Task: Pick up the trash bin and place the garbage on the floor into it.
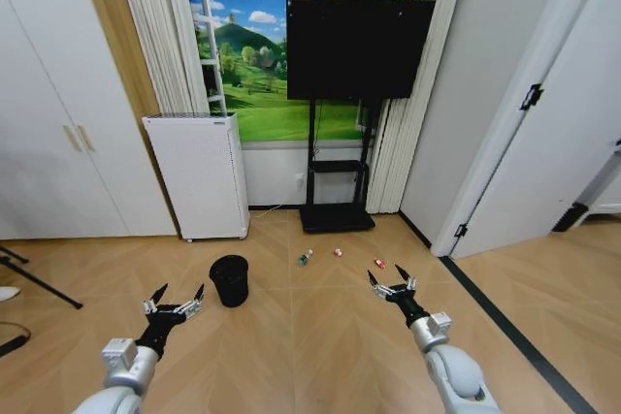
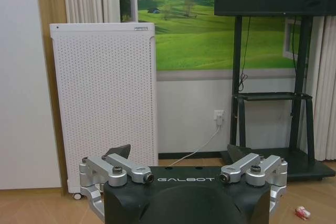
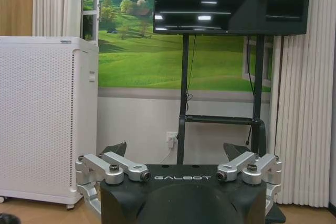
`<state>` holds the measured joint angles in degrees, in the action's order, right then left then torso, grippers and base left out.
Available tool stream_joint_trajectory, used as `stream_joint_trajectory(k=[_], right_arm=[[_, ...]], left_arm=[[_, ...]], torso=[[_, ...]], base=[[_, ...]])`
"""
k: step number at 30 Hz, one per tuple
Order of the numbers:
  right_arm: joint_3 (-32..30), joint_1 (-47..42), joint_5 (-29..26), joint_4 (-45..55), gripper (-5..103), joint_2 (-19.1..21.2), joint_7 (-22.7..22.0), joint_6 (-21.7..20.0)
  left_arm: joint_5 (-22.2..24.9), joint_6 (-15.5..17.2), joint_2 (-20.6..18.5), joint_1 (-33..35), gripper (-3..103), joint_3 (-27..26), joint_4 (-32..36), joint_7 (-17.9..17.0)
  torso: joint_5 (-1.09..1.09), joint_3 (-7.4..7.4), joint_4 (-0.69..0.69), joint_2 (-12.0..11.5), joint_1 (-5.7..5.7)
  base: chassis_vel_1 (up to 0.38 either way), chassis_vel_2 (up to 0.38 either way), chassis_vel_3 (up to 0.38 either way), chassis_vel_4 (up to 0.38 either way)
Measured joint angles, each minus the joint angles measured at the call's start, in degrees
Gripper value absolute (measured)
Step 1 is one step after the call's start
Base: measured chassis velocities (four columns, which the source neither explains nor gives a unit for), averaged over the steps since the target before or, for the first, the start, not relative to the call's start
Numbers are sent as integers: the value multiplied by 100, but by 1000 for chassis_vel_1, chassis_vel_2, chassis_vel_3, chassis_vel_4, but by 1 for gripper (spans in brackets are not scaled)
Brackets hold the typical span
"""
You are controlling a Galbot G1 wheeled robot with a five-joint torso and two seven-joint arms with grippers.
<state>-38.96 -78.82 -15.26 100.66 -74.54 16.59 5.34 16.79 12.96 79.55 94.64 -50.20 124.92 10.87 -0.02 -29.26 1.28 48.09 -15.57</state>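
Head view: the trash bin (image 1: 230,280), small, black and round, stands upright on the herringbone floor (image 1: 310,336) in front of the white perforated appliance (image 1: 199,174). The left gripper (image 1: 175,300) hovers well above the floor, short of the bin and to its left in this view, fingers spread wide and holding nothing. The right gripper (image 1: 391,279) hangs further right, likewise splayed open and empty. Three bits of garbage lie in a loose row between bin and black floor strip (image 1: 505,322) — the clear bottle (image 1: 305,258) with its green label nearest the bin, a tiny red-and-white item (image 1: 338,252) beyond it, and a second red-and-white piece (image 1: 379,263) just ahead of the right gripper. A dark television (image 1: 359,36) on a black stand backs onto a meadow mural.

Left wrist view: the left gripper (image 2: 186,153) shows its two dark fingertips (image 2: 119,151) set well apart, nothing between them — the appliance (image 2: 105,103) rises straight ahead, and one red-and-white scrap (image 2: 301,213) lies on the floor near the TV stand (image 2: 270,129).

Right wrist view: the right gripper (image 3: 178,149) points at the TV stand (image 3: 220,121), its fingertips (image 3: 234,150) wide apart and bare, the appliance (image 3: 47,119) standing off to one side
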Motion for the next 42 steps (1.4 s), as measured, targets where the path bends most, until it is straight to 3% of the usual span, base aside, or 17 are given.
stream_joint_trajectory(k=[2, 3, 7, 8, 9, 11, 13, 14, 17, 20, 23, 26, 28, 31, 33, 42], right_arm=[[2, 0, 0, -6, 100, -3, 0, 7], [3, 2, 0, -16, 100, -6, 1, 11], [4, 6, 3, -23, 100, -15, 3, 25], [6, 5, 9, -24, 100, -28, 3, 25], [6, 5, 9, -24, 100, -28, 3, 25], [2, -3, 23, -17, 100, -59, 4, 28], [2, -12, 39, -12, 100, -74, 4, 29], [7, -20, 70, -8, 100, -98, 3, 29], [7, -23, 114, 11, 100, -123, 1, 29], [17, -19, 177, 22, 100, -183, 0, 14], [25, -18, 227, 59, 100, -221, -5, -20], [39, -20, 255, 95, 100, -246, -17, -69], [45, -20, 268, 139, 100, -262, -73, -120], [47, -21, 288, 152, 100, -278, -124, -181], [43, -25, 290, 159, 100, -282, -139, -191], [42, -58, 319, 101, 100, -365, -299, -197]], left_arm=[[-4, 1, 0, 3, 100, 0, 0, -1], [-8, 2, 1, 5, 100, 0, 3, -4], [-11, 3, 0, 4, 100, 2, -5, -6], [-12, 3, -2, 2, 100, 0, -11, -5], [-12, 3, -2, 2, 100, 0, -11, -5], [-14, 2, -6, -5, 100, 0, -45, -3], [-13, 2, -9, -13, 100, 1, -59, -1], [-12, -2, -22, -21, 100, 0, -80, 2], [2, -5, -47, -41, 100, 0, -113, 10], [48, -11, -99, -88, 100, -6, -166, 15], [80, -11, -116, -110, 100, -6, -178, 16], [100, -11, -112, -116, 100, -8, -168, 13], [101, -11, -101, -112, 100, -7, -148, 11], [99, -13, -90, -98, 100, -8, -109, 10], [96, -13, -83, -91, 100, -8, -103, 10], [77, -69, 9, -63, 100, 10, -118, -65]], torso=[[-4, 0, 1, 0, 0], [10, -2, -1, -2, -3], [-4, -2, 3, 0, -2], [13, -1, -2, -1, -1], [13, -1, -2, -1, -1], [-7, 1, -2, 1, 1], [-5, -1, 2, 0, -1], [12, 0, -1, 0, 1], [-5, 0, 0, 1, 1], [9, 0, 0, 1, 1], [-5, -1, 0, 1, 0], [9, 0, -1, 0, 1], [-6, 0, 0, 1, 1], [9, -1, -1, 0, -2], [-3, -1, 1, 0, -2], [3, 0, 1, 0, 2]], base=[[-361, 346, 382, -370], [-361, 385, 354, -383], [-361, 367, 374, -346], [-343, 354, 359, -378], [-343, 354, 359, -378], [-371, 334, 367, -358], [-345, 307, 359, -328], [-365, 382, 342, -357], [-357, 356, 354, -348], [-352, 344, 334, -365], [-356, 358, 346, -349], [-350, 368, 356, -415], [-339, 344, 375, -352], [-331, 338, 329, -333], [-301, 298, 296, -301], [-102, 109, 80, -42]])
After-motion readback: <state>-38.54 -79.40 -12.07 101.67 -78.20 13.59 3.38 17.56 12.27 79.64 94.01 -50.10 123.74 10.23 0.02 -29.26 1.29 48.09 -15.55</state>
